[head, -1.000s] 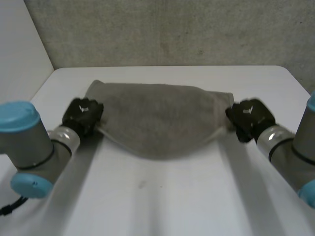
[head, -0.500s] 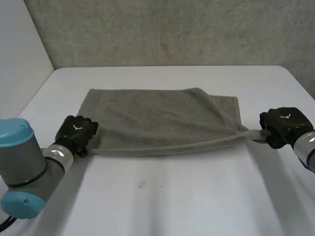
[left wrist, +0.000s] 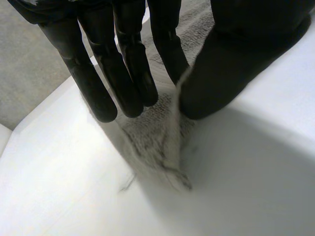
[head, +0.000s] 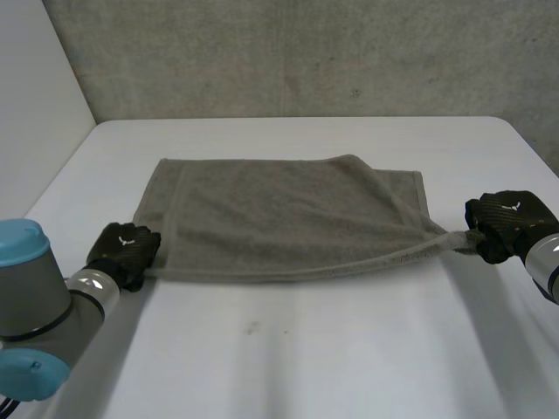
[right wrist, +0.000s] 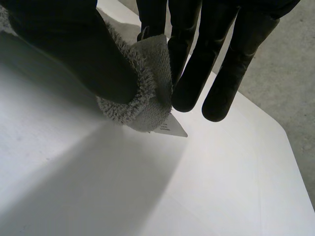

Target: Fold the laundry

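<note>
A grey towel [head: 279, 214] lies spread across the white table [head: 306, 349], its far-right part rumpled. My left hand [head: 122, 253] is at the towel's near-left corner. In the left wrist view that corner [left wrist: 157, 147] runs up between the thumb [left wrist: 231, 64] and the straight fingers [left wrist: 123, 73], which pinch it low over the table. My right hand [head: 507, 223] holds the near-right corner out past the towel's right side, and the near edge is drawn taut towards it. In the right wrist view the thumb [right wrist: 74, 44] presses the folded corner [right wrist: 147, 98] with its white label [right wrist: 174, 129] against the fingers.
A grey wall runs behind the table's far edge, and a white wall stands at the left. The table's right edge is close beyond my right hand. Bare table stretches in front of the towel.
Both hands pulled apart and towards the near side. The towel went from a bunched, lifted hump to lying spread flat. Over the last half second my left hand slid further towards the near left.
</note>
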